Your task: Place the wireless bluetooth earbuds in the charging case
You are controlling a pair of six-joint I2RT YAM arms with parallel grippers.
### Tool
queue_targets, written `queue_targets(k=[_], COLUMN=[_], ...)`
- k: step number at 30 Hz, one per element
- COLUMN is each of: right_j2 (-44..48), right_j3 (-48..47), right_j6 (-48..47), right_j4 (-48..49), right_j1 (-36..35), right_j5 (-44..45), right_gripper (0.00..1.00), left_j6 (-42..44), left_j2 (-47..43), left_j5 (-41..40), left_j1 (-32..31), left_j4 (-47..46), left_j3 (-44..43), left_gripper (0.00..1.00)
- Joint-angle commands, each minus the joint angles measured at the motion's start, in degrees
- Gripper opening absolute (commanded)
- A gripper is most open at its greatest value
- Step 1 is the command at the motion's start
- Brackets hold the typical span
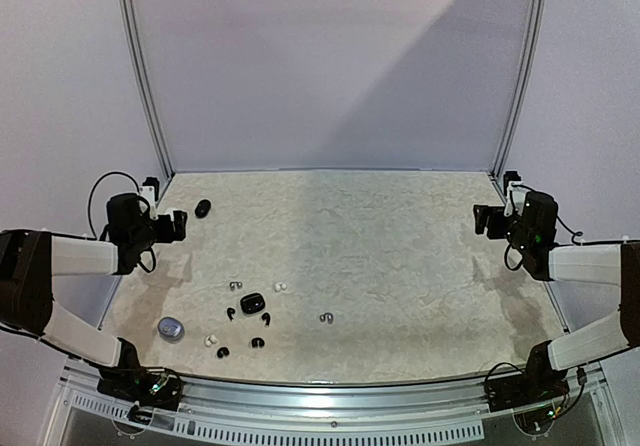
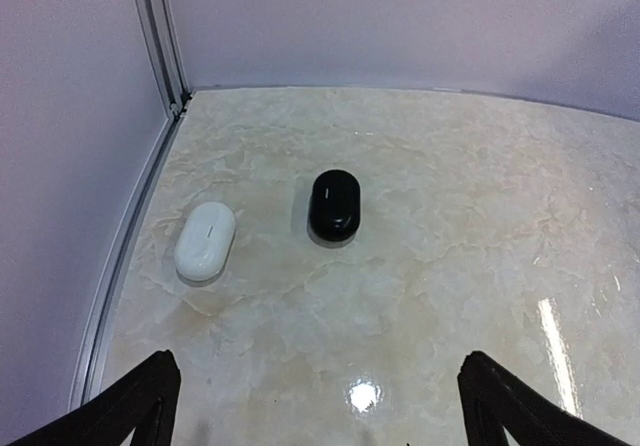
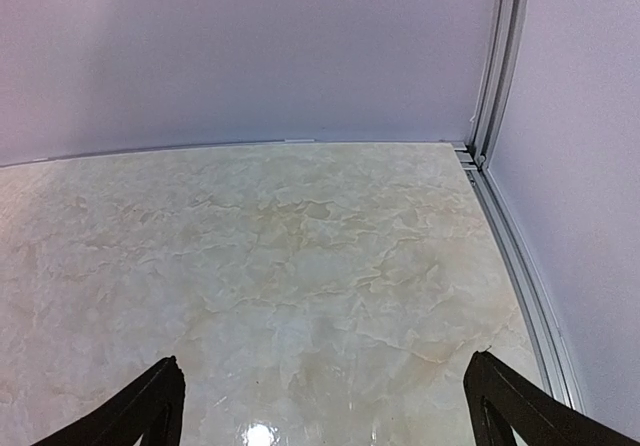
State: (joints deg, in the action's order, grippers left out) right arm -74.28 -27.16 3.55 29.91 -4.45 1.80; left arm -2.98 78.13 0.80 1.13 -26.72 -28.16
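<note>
**Start of the pick: both grippers spread wide, nothing held**

Nearest, front left of the table [image 1: 420, 256]: loose scatter of earbuds [image 1: 222, 351], some black, some white, some grey. Grouped around a black case [image 1: 251, 303] that seems to lie open, though too small to be sure. Silvery case [image 1: 170, 327] just left of the scatter. A pair of grey earbuds apart to the right, nearer the middle.

Further back: left gripper [image 1: 180, 224] raised over the left side, jaws at full spread, empty. Right gripper [image 1: 482, 219] mirrored at the far right, spread likewise, empty, well apart from every earbud. Only bare marble in its wrist view.

Farthest: closed black case [image 2: 335, 204] and white case [image 2: 205, 241] side by side, not touching, near the back-left corner, ahead of the left fingers [image 2: 140, 406].

Judgement: no earbud seated yet, so the very start of the task. Likely step in hand: reaching for a first earbud.

Doing it well:
- Use the left gripper, the closer one.
- Pick an earbud with free space round it and match its colour to the case.
- Narrow the jaws before descending, to spare the neighbours.
- Come straight down and pinch the body, not the hook.
- Close slowly; glossy top, so tiny earbuds probably skid.
- Steady the case with the right gripper when seating; probably light enough to slide.
</note>
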Motion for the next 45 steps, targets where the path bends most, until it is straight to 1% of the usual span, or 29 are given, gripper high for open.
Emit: queue_targets(k=[1,2,3,4,5,6,7,9,11,14,16,18,20,26,32,37,40,43,45], right_j2=[1.4,1.6,1.9,2.0,2.2,2.2,2.0,1.5,0.9,0.0,-0.2,-0.5,-0.6,-1.3,-2.6,-3.5,-4.1,-4.5,-4.6], right_j3=[-2.8,-3.3,-3.8,-4.4,-5.0,-5.4,-6.0,-7.4,-9.4,-12.1,-13.2,-14.0,-14.1,-14.4,-15.5,-15.7,-15.8,-15.9,-16.0], right_j6=[1.7,2.2,2.8,4.0,4.9,6.1,7.0,10.1,12.8,15.1,15.8,15.8,16.0,16.9,16.5,16.7,17.0,17.1,17.2], right_j4=[-2.5,-3.2,-3.9,-4.6,-5.0,-5.3,-5.6,-6.7,-9.3,-13.4,-15.5,-17.2,-17.9,-18.7,-19.3,-19.0,-19.0,-19.3,-19.3], right_j1=[-0.3,-0.3,-0.3,-0.3,-0.3,-0.3,-0.3,-0.6,-1.8,-4.8,-7.7,-10.7,-12.9,-17.0,-17.9,-18.1,-18.1,-18.3,-18.3], right_j5=[-3.4,-4.1,-4.7,-5.4,-6.3,-7.3,-8.8,-11.0,-11.5,-11.3,-10.7,-9.2,-8.2,-7.0,-7.0,-7.4,-7.6,-7.6,-7.6], right_gripper=[0.99,0.99,0.99,0.99,0.99,0.99,0.99,0.99,0.99,0.99,0.99,0.99,0.99,0.99,0.99,0.99,0.99,0.99,0.99], left_j6=[7.4,11.3,16.7,23.8,30.9,34.4,38.1,47.2,52.1,53.3,53.6,53.0,50.8,47.0,46.4,46.0,45.8,45.6,45.5], left_j2=[-0.4,0.0,0.4,1.1,1.8,2.1,2.3,2.5,4.4,9.4,11.7,13.2,14.5,17.1,17.6,18.0,19.3,20.7,21.3], left_j5=[7.5,12.7,19.3,28.0,33.6,33.6,31.1,24.8,17.9,8.7,5.0,3.5,4.5,4.0,4.5,5.7,6.4,6.1,6.1], left_j1=[-0.9,-0.9,-0.9,-1.5,-3.4,-5.7,-9.2,-16.3,-23.2,-31.9,-36.4,-39.5,-41.2,-42.3,-42.3,-42.3,-42.3,-42.3,-42.3], left_j4=[11.1,16.7,25.5,35.4,44.3,48.9,52.9,58.8,62.2,63.9,63.6,63.1,63.3,61.0,62.7,62.9,63.4,63.7,63.7], left_j3=[-4.6,-7.0,-10.7,-14.3,-17.9,-19.9,-21.2,-22.1,-23.0,-25.0,-25.6,-26.3,-27.3,-27.7,-26.3,-25.7,-25.8,-26.2,-26.3], left_gripper=[0.99,0.99,0.99,0.99,0.99,0.99,0.99,0.99,0.99,0.99,0.99,0.99,0.99,0.99,0.96,0.87,0.84,0.78,0.76])
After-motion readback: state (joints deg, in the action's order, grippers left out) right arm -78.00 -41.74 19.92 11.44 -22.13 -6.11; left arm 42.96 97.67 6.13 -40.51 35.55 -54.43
